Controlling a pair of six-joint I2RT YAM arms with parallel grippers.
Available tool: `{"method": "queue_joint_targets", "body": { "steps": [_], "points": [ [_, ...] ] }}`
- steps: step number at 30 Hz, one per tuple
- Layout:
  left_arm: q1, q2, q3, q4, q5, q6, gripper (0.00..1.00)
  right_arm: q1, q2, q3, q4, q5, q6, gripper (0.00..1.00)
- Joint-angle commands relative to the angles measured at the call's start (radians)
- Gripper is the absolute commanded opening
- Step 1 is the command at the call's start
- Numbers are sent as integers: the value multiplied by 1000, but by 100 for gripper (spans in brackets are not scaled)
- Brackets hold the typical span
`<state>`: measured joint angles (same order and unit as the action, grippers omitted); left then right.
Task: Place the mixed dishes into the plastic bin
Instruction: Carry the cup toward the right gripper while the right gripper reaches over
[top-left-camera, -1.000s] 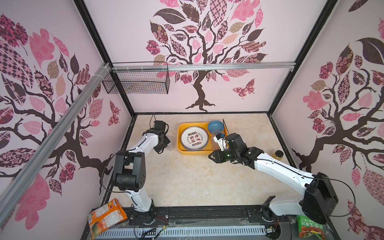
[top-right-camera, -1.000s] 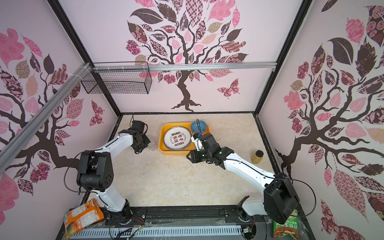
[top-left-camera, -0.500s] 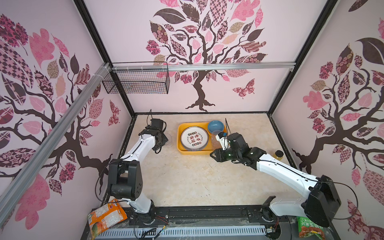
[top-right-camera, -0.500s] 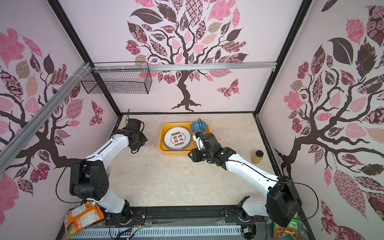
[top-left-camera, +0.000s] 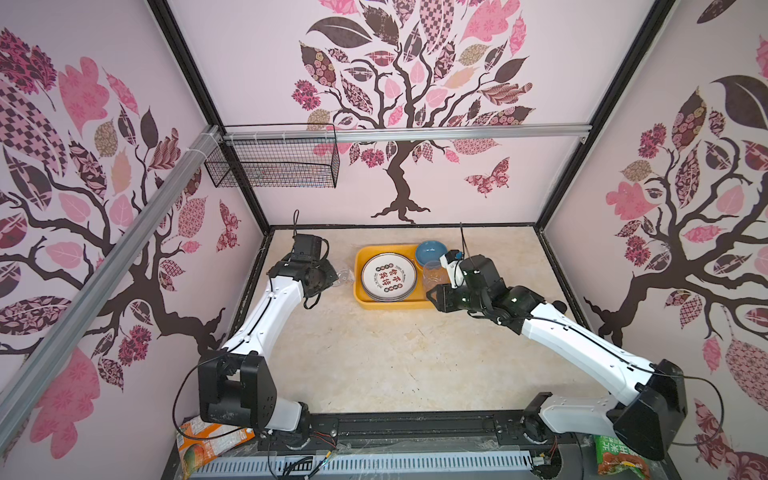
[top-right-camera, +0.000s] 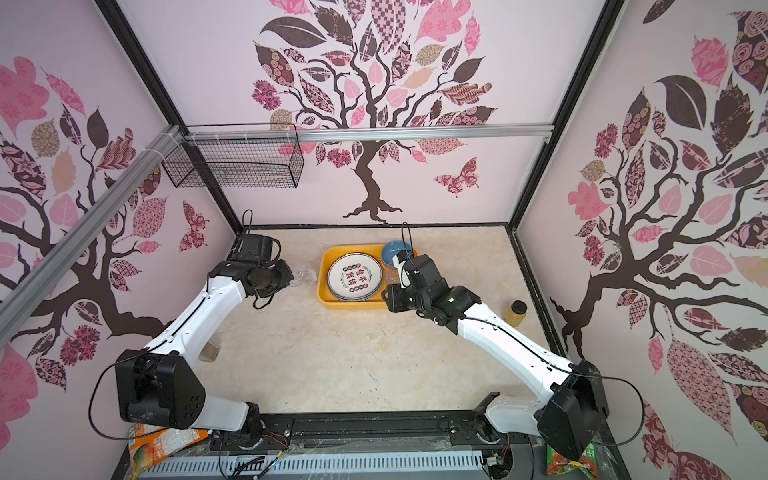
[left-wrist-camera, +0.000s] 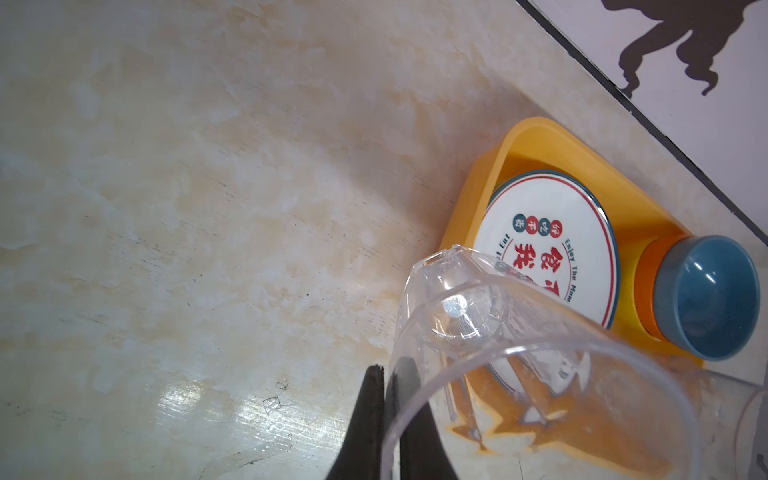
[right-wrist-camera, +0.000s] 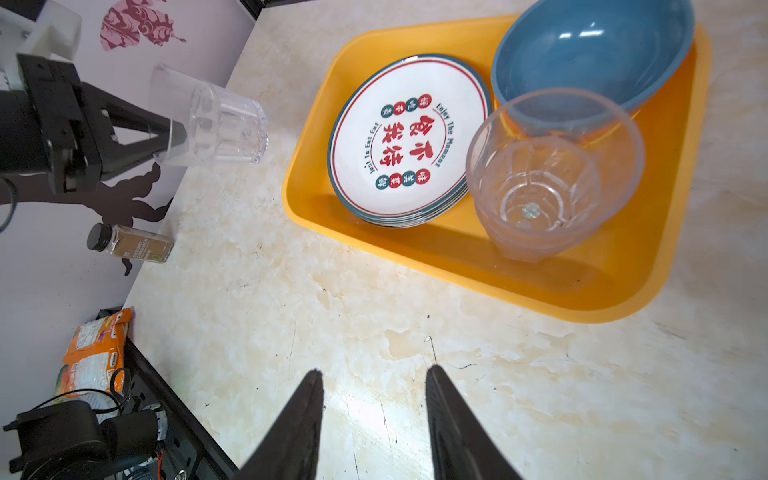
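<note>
Far-ctr on the table (top-left-camera: 395, 365) sits the yellow bin (top-left-camera: 395, 308). Inside it: a stack of plates (top-left-camera: 388, 276) on the L half and a blue bowl (top-left-camera: 431, 252) in the far-R corner, nested in an orange bowl (left-wrist-camera: 648, 282). An upright tumbler (right-wrist-camera: 548, 174) stands just near of the bowl, beside the plates.

The held tumbler (right-wrist-camera: 216, 120) is outside the bin, just L of its L wall, turned sideways w/ its base toward the bin. The L gripper (right-wrist-camera: 174, 133) is clamped on its rim wall, w/ one finger inside the mouth and one outside. The cup clears the tabletop.

The R gripper (right-wrist-camera: 374, 374) has its jaws parted w/ nothing btwn them, over bare table just near of the bin's R part. The upright tumbler is beyond its tips, apart.

An amber bottle (top-right-camera: 516, 313) stands well R, by the R wall. A snack bag (top-left-camera: 199, 440) lies near-L, past the table edge.
</note>
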<state>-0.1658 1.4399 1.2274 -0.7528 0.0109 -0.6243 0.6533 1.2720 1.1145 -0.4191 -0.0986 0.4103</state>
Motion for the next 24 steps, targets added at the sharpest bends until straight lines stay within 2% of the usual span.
{"method": "queue_joint_targets", "body": {
  "steps": [1,5,13,24],
  "points": [
    [-58,-30,6,-9,51,37,0,-1,34,72,-92,47,11,44],
    [-119,-42,4,-14,106,31,0,0,51,119,-129,60,14,44],
    [-246,-27,13,-8,149,28,0,-1,130,256,-274,87,-1,44],
    [-388,23,74,-9,137,14,1,10,213,360,-321,-27,1,45]
  ]
}}
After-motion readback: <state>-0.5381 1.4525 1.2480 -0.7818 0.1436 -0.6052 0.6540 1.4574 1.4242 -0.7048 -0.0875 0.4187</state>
